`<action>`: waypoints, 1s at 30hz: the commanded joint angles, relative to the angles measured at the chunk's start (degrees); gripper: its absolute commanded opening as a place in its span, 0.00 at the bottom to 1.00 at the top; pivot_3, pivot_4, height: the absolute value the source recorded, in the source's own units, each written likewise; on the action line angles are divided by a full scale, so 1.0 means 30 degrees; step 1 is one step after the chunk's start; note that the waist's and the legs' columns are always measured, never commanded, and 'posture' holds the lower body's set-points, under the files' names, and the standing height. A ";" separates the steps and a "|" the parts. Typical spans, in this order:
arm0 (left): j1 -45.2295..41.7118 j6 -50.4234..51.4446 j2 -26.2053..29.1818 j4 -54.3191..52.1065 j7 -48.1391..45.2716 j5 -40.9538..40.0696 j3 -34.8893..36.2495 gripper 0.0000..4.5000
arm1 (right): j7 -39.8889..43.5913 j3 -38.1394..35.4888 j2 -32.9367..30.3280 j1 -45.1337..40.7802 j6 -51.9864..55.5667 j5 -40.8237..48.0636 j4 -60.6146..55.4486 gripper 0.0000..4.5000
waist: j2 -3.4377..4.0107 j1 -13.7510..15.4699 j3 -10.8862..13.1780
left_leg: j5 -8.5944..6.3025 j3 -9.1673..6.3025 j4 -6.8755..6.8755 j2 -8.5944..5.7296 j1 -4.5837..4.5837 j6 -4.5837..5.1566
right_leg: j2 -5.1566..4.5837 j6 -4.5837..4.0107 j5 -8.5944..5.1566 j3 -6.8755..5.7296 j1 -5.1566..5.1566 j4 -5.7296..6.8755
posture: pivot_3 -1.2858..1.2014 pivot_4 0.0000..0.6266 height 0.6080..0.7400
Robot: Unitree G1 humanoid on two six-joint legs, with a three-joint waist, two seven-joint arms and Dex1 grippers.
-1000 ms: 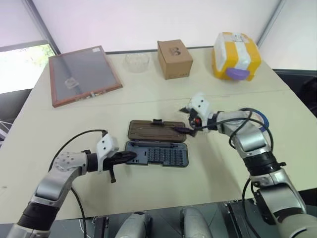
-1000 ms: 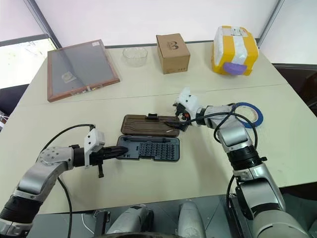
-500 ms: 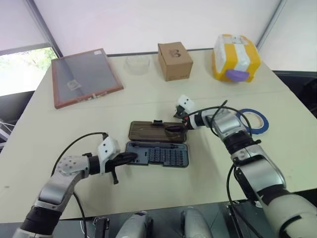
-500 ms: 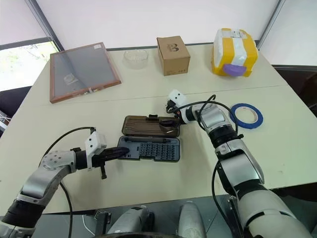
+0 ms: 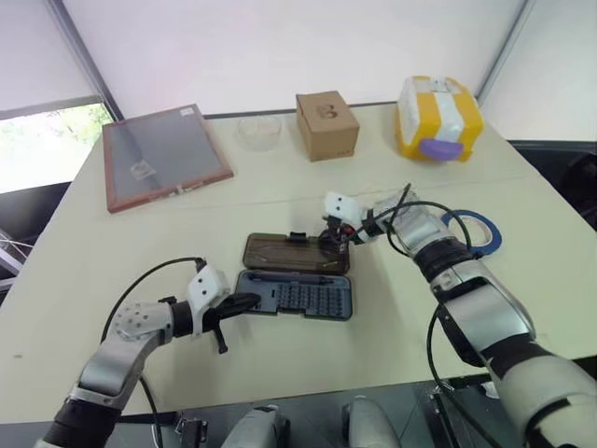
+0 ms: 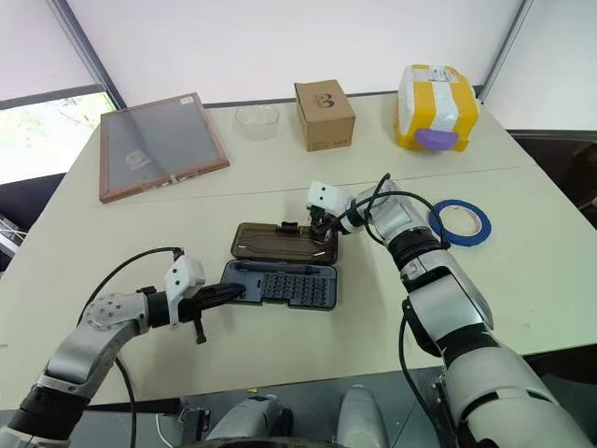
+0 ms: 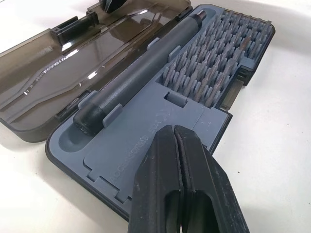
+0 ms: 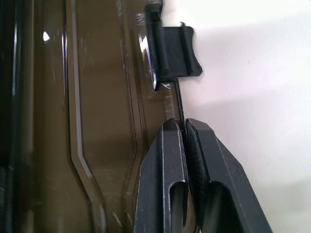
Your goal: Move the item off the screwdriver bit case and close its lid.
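Brown lid is lying open, edge pinched in the right gripper jaws; left gripper, jaws together, is sitting on the case. Item seemingly held; closing is pending.

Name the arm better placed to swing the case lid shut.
Right: the right gripper pinches the far rim of the lid beside its latch. The left gripper is shut over the base, likely only steadying it.

Bright diffuse daylight; window blown out; glare streaks on lid; soft shadow under case.
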 commanded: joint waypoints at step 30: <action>-0.1118 0.4534 -0.0553 -0.0162 -0.0404 -0.3131 0.1398 0.00 | -0.4622 -0.2927 -0.2379 0.6747 -0.0701 -0.0234 -1.4560 0.02 | -0.0080 0.0038 0.0358 | 0.0036 0.0027 -0.0012 0.0024 -0.0372 -0.0046 | 0.0019 0.0008 -0.0001 0.0021 -0.0359 0.0018 | 0.52 0.24 1.00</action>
